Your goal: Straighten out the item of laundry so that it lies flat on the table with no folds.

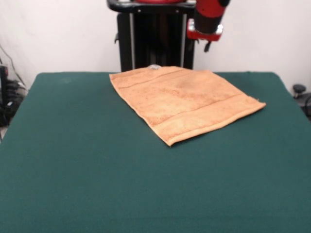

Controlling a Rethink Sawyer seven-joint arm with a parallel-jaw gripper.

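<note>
An orange-tan terry towel (182,104) is seen spread out on the dark green worktop (97,170), in the far half of the surface and a little to the picture's right of centre. It is laid at an angle to the worktop's edges, so that one corner is pointed toward the camera and another is pointed toward the right side. Its far edge is placed close to the far edge of the worktop, just in front of the black pedestal (150,36). A woven border band is visible along the near right edge, and a second one is visible near the far left edge. A small pale label (154,67) is seen at the far edge. The cloth appears flat, with no folded-over corner to be made out; only faint ripples are shown across its surface. The red and black arm (209,19) is held above and behind the towel at the top of the picture, well clear of the cloth. Whether the end effector is released or clenched cannot be told, since only the lower part of the arm is shown.
</note>
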